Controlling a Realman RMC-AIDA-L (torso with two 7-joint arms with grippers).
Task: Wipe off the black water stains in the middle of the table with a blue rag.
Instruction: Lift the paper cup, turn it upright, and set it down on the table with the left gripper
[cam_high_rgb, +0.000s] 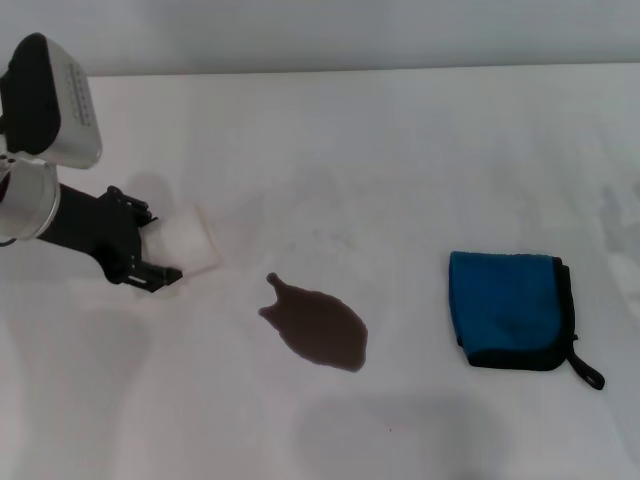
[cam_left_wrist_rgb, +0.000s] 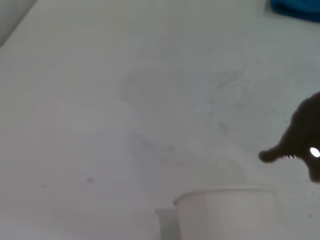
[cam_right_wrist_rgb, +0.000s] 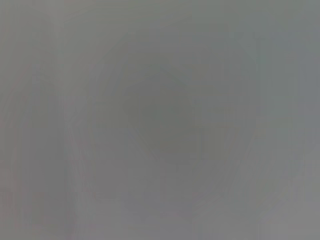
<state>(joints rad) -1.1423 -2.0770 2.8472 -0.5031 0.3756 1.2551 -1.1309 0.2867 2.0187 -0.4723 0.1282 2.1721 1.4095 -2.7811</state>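
The black water stains (cam_high_rgb: 318, 325) form one dark teardrop puddle with a narrow tail in the middle of the white table (cam_high_rgb: 400, 160). The blue rag (cam_high_rgb: 510, 308) lies folded to the right of the puddle, its black loop tab at the near right corner. My left gripper (cam_high_rgb: 163, 245) is left of the puddle, closing on a tilted white paper cup (cam_high_rgb: 192, 240). The left wrist view shows the cup's rim (cam_left_wrist_rgb: 225, 200), the puddle's tail (cam_left_wrist_rgb: 300, 135) and a corner of the rag (cam_left_wrist_rgb: 297, 7). My right gripper is out of view.
The right wrist view shows only flat grey. The table's far edge (cam_high_rgb: 350, 70) meets a pale wall. Faint grey smudges (cam_high_rgb: 320, 230) lie behind the puddle.
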